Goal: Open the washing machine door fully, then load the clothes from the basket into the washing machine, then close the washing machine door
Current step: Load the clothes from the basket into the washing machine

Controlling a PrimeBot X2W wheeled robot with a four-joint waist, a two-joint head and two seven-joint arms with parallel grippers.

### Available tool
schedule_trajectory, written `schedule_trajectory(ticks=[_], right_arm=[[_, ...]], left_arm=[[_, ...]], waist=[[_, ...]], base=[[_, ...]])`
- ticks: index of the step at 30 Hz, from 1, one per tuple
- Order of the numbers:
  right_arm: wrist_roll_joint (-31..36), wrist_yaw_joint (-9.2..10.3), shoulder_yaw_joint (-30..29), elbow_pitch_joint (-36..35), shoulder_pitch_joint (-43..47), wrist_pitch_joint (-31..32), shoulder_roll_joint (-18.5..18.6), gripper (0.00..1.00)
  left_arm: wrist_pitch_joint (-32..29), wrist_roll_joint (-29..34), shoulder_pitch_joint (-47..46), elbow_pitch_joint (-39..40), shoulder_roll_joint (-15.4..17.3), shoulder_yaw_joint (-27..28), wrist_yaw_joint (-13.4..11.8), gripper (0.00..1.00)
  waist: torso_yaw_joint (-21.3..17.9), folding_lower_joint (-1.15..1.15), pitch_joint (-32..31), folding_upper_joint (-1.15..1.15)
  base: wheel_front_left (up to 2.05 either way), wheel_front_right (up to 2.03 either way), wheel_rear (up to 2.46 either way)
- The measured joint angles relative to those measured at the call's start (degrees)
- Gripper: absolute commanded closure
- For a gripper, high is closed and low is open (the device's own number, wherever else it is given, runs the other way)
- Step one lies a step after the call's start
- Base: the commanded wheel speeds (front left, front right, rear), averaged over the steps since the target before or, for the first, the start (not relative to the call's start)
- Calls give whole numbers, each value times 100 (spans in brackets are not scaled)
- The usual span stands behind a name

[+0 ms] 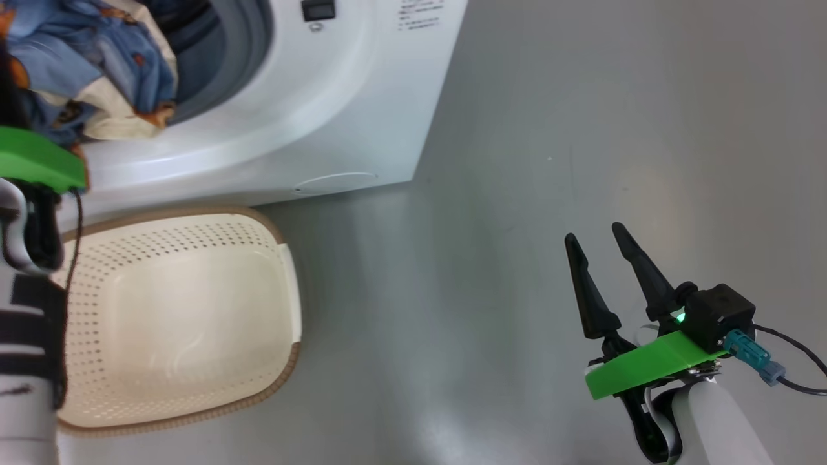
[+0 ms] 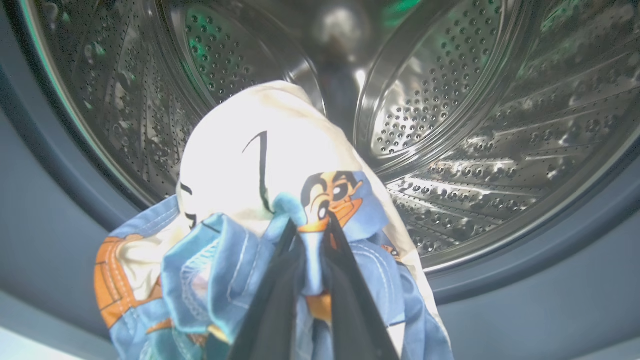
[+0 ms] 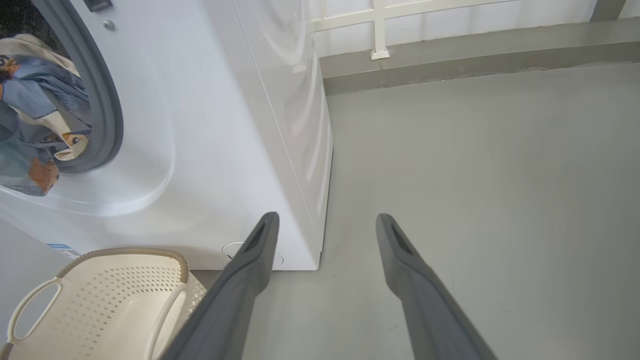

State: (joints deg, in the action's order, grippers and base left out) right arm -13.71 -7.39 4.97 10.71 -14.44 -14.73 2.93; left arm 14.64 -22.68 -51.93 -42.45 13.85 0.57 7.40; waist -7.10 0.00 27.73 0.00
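Note:
The clothes, a light-blue and cream bundle with orange cartoon prints, hang from my left gripper, which is shut on a fold of them. The bundle sits at the mouth of the washing machine, in front of the steel drum. From the head, the clothes cover the lower left of the opening, above my left wrist's green mount. The basket stands on the floor in front of the machine with nothing inside. My right gripper hovers open over bare floor to the right. The washing machine door is out of view.
The grey rubber ring frames the drum. In the right wrist view my right gripper points past the machine's front corner toward grey floor; the basket is at lower left. A wall base and white rail run behind.

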Motion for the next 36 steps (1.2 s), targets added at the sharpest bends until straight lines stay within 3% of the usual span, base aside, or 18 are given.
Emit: schedule_trajectory(ticks=[7, 14, 15, 16, 17, 36], right_arm=[[-9, 0, 127, 4, -68, 0, 2, 0], [-58, 0, 164, -7, -123, 0, 1, 0], [-58, 0, 168, -8, -124, 0, 2, 0], [-60, 0, 171, -7, -124, 0, 2, 0], [-68, 0, 176, -7, -124, 0, 1, 0], [-73, 0, 70, -18, -133, 0, 2, 0]], left_arm=[[0, 24, -641, -682, 167, -177, 0, 100], [1, 259, -1241, 0, 308, -126, 0, 100], [4, 299, -1284, 58, 310, -52, 0, 93], [8, 333, -1295, 57, 311, -8, 0, 39], [7, 343, -1286, 27, 310, 1, 0, 0], [7, 391, -310, 116, -2, 186, 0, 0]], waist=[[-203, 0, 161, 0], [-340, 0, 276, 0], [-354, 0, 287, 0], [-367, 0, 294, 0], [-378, 0, 296, 0], [-217, 0, 195, 0]], base=[[0, 0, 0], [0, 0, 0], [0, 0, 0], [0, 0, 0], [0, 0, 0], [0, 0, 0]])
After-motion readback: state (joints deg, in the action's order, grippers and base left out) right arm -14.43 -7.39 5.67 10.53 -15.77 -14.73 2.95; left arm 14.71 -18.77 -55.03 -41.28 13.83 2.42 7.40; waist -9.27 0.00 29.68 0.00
